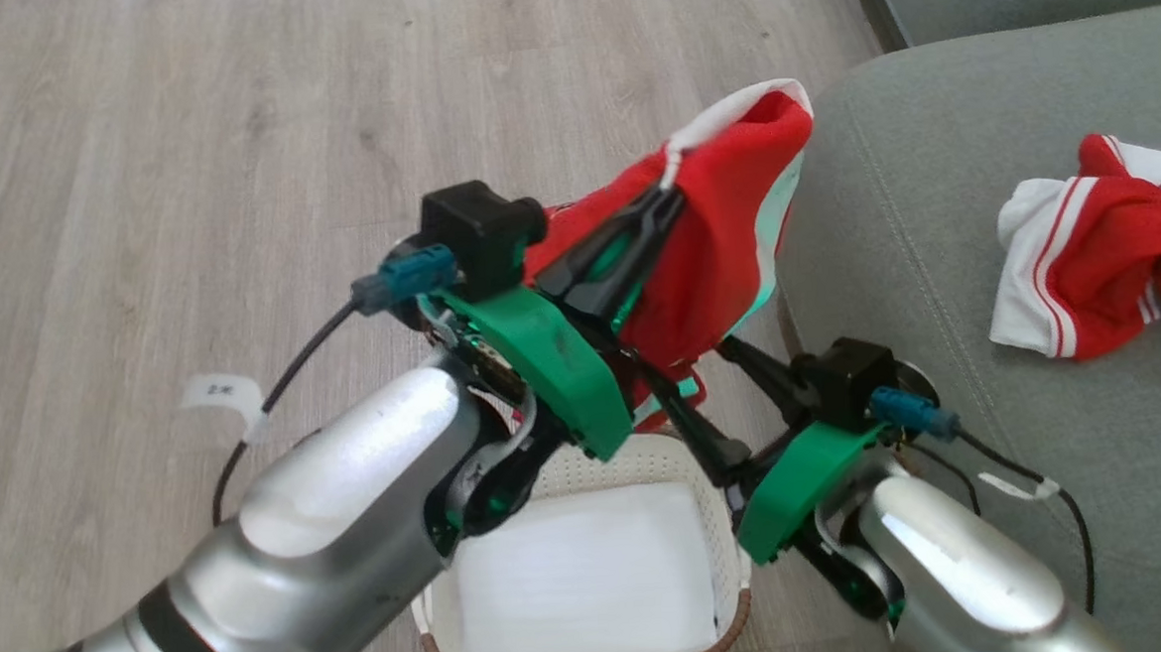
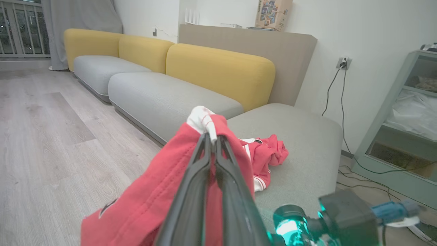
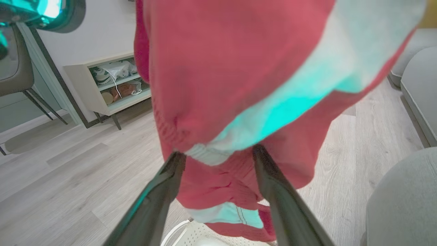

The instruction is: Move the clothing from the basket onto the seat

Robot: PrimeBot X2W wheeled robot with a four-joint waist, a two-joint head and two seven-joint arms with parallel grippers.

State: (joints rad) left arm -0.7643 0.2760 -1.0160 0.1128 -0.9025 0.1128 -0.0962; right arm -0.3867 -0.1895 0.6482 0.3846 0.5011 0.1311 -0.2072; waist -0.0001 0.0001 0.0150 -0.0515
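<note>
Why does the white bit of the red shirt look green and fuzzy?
Right wrist view: the held garment hangs very close, so it blurs; its white panel is tinted teal. Left wrist view: a teal glow glares at the bottom.

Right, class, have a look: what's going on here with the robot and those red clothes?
The robot's left tool is shut on a red garment, holding it up above the basket, next to the seat. The right tool is open, close by the garment's hanging lower part, gripping nothing. A second red garment already lies on the seat. In the basket, the white liner shows bare.
</note>
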